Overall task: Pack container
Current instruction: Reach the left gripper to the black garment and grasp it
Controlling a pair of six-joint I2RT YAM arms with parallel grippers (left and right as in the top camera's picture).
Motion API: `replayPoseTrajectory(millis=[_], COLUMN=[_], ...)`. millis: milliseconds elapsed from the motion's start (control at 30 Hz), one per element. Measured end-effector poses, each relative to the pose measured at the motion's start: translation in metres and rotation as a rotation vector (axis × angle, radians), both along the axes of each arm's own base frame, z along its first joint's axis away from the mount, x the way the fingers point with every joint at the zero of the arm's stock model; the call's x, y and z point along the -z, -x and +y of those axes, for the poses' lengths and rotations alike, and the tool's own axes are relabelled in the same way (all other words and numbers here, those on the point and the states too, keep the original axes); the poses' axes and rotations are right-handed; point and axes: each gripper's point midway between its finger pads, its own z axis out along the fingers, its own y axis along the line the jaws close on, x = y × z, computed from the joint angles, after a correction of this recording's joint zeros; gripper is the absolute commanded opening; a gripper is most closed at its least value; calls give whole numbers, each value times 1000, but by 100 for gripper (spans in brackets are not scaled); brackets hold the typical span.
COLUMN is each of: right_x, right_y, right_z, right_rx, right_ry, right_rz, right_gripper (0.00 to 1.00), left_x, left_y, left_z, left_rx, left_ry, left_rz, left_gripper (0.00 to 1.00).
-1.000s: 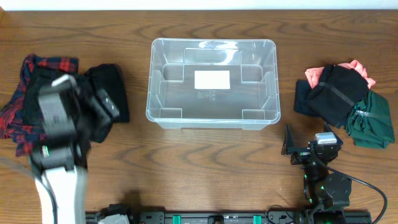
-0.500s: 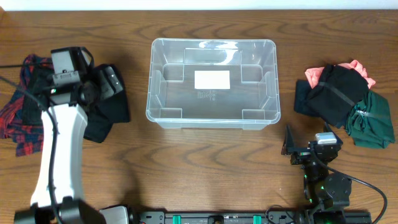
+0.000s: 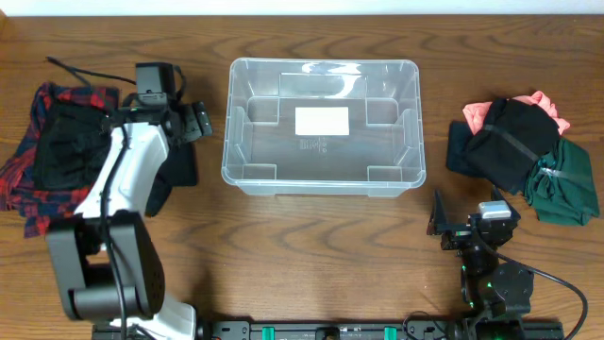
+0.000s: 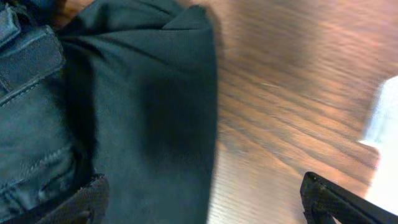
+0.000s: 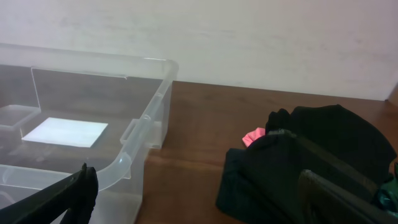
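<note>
The clear container [image 3: 283,156] stood open-topped at the centre of the wooden worktop [image 3: 321,255], a white label [image 3: 322,121] on its floor. Just to its left, the left gripper [image 3: 189,121] hung over the edge of a black garment [image 3: 175,168] beside a red plaid cloth [image 3: 33,151], jaws spread wide and holding nothing. The right gripper [image 3: 472,222] sat low near the front edge, jaws likewise wide apart and unladen, facing the container's right corner and a heap of clothes: a black piece [image 3: 514,137], a coral one [image 3: 543,102] and a dark green one [image 3: 562,184], well apart from the container.
</note>
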Motion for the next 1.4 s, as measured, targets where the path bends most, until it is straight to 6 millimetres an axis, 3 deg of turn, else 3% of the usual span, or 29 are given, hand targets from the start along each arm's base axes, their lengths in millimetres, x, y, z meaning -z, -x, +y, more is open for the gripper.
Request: replayPoseTrajectory(millis=[367,800,867,933,1100,1133,1400], right_x=[0,0,0,0,0,0,0], right_y=[0,0,0,0,0,0,0], right_z=[0,0,0,0,0,0,0], right_rx=[0,0,0,0,0,0,0], right_ry=[0,0,0,0,0,0,0], right_rz=[0,0,0,0,0,0,0], right_gripper=[99,99,99,99,99,99,99], left_x=[30,67,71,73,70,69,63], left_y=[-1,-5,-5,-4,-8,-8,-2], left_z=[23,30,31,34,37,37,37], left_rx=[-56,-66,-71,-76,-76,-75,-70], left_ry=[-117,-155,-161,-178,-204,-207,-211], left_rz=[62,116,120,128,118,117,138], left_gripper=[99,98,77,43,9,6,6])
